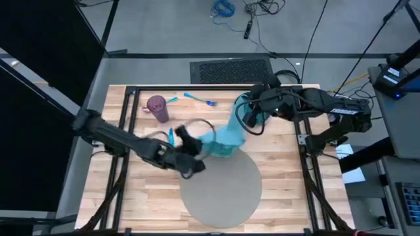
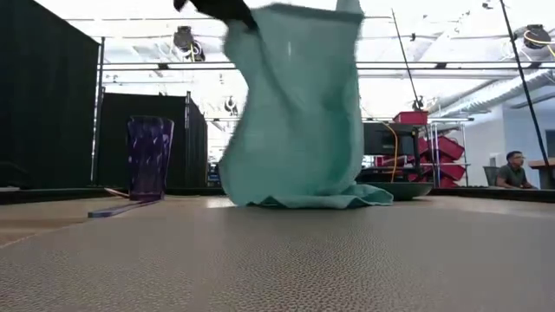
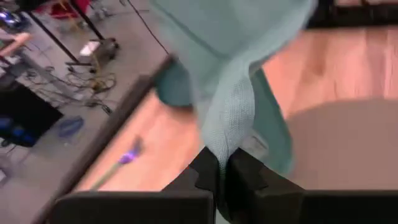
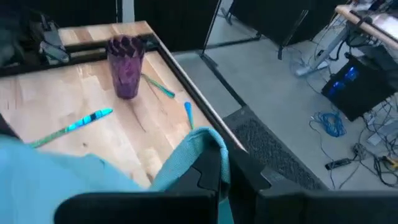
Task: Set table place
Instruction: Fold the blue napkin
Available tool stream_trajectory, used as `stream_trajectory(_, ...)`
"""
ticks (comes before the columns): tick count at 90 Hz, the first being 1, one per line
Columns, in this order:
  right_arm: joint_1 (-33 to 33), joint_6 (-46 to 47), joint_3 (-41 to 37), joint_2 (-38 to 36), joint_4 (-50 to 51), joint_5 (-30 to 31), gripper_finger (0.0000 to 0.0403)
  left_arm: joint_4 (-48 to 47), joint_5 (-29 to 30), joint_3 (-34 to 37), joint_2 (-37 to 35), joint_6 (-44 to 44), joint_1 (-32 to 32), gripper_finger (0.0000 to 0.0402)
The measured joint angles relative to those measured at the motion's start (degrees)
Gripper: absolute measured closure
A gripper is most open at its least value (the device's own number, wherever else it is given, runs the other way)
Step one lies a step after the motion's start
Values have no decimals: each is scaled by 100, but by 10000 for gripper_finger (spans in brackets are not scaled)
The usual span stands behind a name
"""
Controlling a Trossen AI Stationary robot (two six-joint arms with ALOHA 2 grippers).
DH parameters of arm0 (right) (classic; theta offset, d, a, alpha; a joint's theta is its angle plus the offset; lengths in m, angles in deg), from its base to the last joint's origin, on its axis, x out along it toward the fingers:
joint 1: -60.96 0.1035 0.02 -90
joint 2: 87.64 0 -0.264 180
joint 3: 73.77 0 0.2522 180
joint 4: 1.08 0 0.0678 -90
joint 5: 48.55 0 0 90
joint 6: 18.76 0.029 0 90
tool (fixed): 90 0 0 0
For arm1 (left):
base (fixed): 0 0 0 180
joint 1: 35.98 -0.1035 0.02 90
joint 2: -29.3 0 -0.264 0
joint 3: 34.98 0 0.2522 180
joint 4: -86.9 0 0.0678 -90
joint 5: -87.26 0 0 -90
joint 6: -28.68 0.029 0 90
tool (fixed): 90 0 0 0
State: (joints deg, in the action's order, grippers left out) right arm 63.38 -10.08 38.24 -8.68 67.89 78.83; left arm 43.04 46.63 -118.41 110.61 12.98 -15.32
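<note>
A teal cloth is held up between both grippers over the table, just beyond the far edge of the round grey placemat. My left gripper is shut on the cloth's left end. My right gripper is shut on its far right end. In the low view the cloth hangs down and its lower end rests spread on the surface. A dark teal plate shows behind it. My left gripper pinches a bunched fold of the cloth between its two shut fingers. The cloth rises away from the fingers in several gathered layers. My right gripper pinches a corner edge of the cloth between its two fingers. The cloth sags from there toward the left gripper.
A purple cup stands at the far left of the table. Blue cutlery lies beside it near the far edge, and another blue piece lies by the left arm. A person sits in the room beyond.
</note>
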Motion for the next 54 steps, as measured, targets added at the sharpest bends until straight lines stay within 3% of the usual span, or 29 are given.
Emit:
stream_trajectory(13,133,-39,424,4,13,-17,403,-139,88,0,-947,196,9,401)
stream_trajectory(25,636,98,879,11,188,-21,403,-229,60,0,-1564,352,159,401)
stream_trajectory(39,1404,311,1385,14,296,215,403,-292,-493,-118,-2061,461,406,401)
stream_trajectory(54,1822,614,1633,39,515,541,403,-387,-952,-811,-2181,741,680,401)
